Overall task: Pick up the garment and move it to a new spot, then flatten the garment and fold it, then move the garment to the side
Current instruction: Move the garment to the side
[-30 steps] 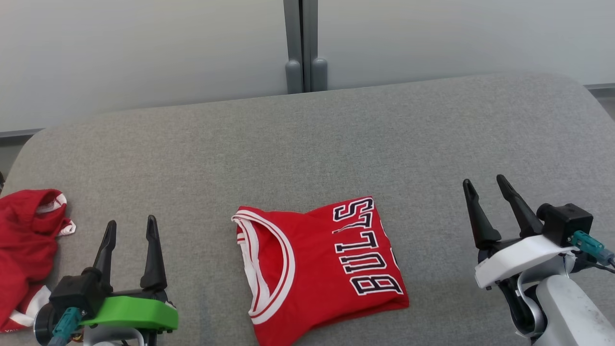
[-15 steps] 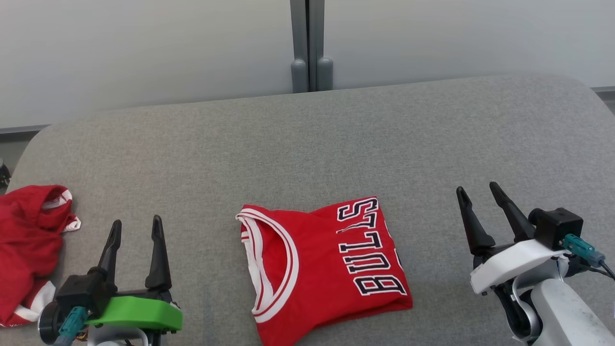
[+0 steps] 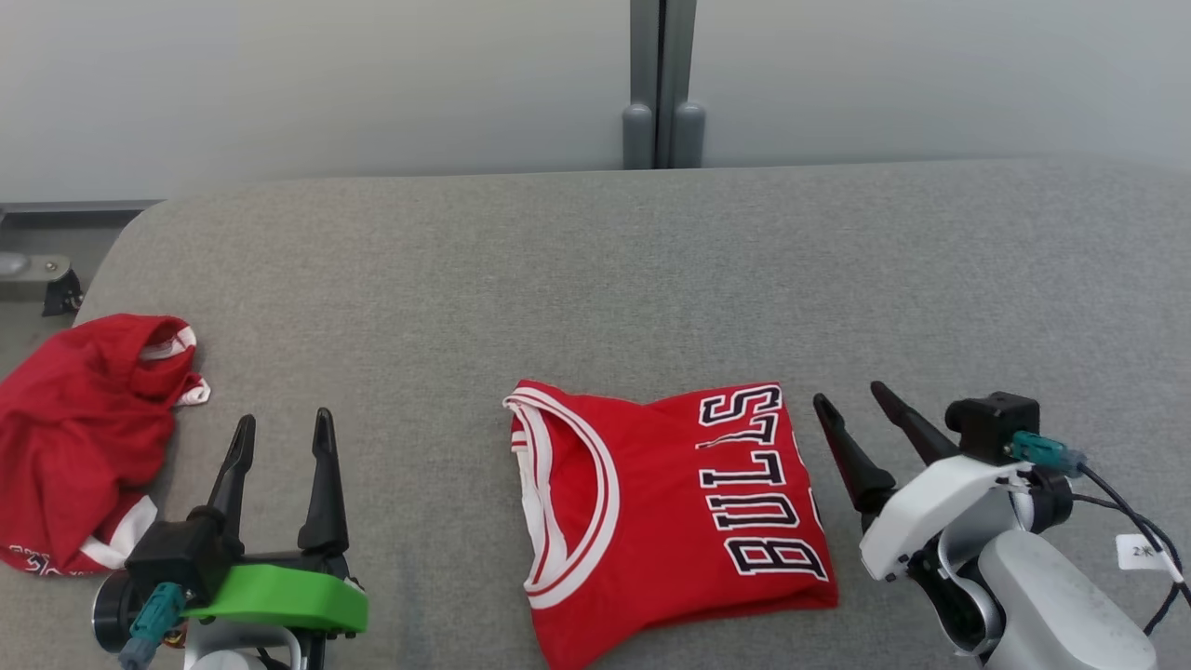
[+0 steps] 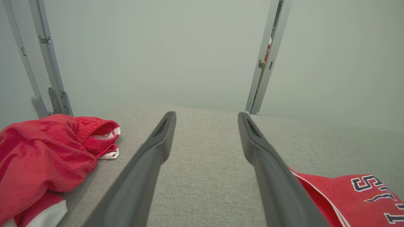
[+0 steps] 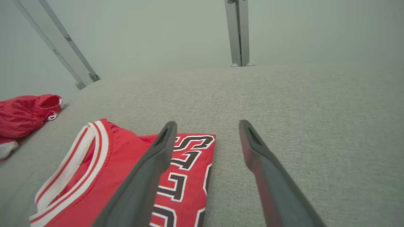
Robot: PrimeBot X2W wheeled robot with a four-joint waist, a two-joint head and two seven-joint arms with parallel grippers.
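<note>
Two garments lie on the grey padded surface [image 3: 595, 279]. A red jersey [image 3: 651, 521], folded into a compact rectangle with its white-trimmed neckline to the left and its lettering to the right, sits at the lower centre of the head view. A crumpled red garment [image 3: 79, 437] is heaped at the far left edge, well apart from it.

The left gripper [image 3: 285, 419] stands at the lower left, in the air above the bare surface between the two garments and touching neither. Its fingers are spread wide with nothing between them. The right gripper [image 3: 848, 394], at the lower right, is just as wide and just as empty, and it is just beside the jersey's right edge. In the right wrist view one finger [image 5: 145, 176] crosses in front of the lettering; whether it touches the cloth cannot be told.

With the jersey already flat and folded, the step in hand looks like the last one: moving it to the side. That probably calls for a low approach at an edge, with one finger slid under the whole stack so the pinch takes every layer. A grip on the top layer alone would likely pull the fold open. A second hold on the opposite edge would help keep the bundle level while it is carried to a bare patch away from the crumpled heap.
</note>
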